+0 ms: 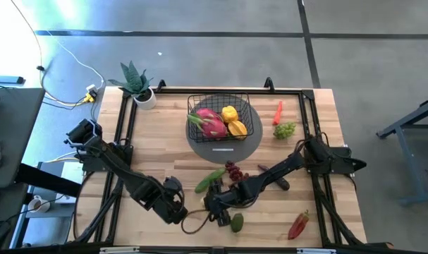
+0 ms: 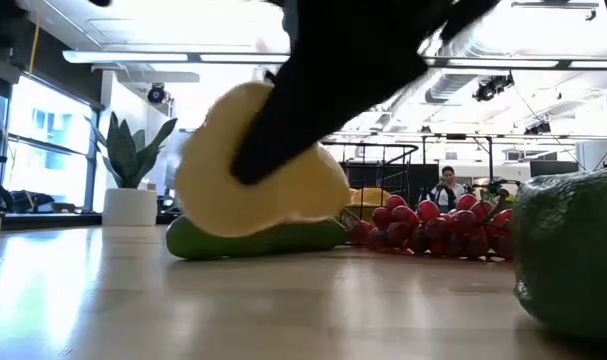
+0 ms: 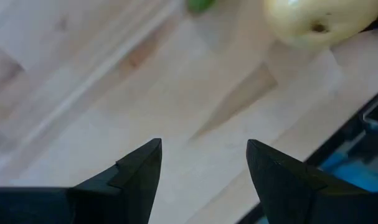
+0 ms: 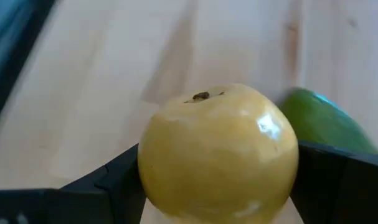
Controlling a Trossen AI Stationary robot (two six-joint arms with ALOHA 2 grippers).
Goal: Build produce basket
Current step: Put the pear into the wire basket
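The step in hand looks like the pickup of the smooth pale-yellow pear, which sits at the lower centre of the high view near the front edge of the light wooden bench, well apart from the black wire-mesh basket at the upper centre. The right end effector has its two dark fingers set against opposite flanks of the pear, so it appears clamped on the fruit; in the low view the pear seems to hang just above the long green cucumber lying behind it, though whether it is clear of the wood I cannot tell. To do this well, the lift should be straight up until the pear clears the cucumber, the cluster of dark red grapes and the green avocado beside it, then carried toward the basket and lowered onto a free spot beside the pink dragon fruit and the yellow-orange fruits already inside; a round, glossy skin may slip if squeezed off-centre. The right arm reaches long and low from the right side of the frame toward the lower centre. The left end effector is moving at the lower left of centre, fingers apart over bare wood, holding nothing.
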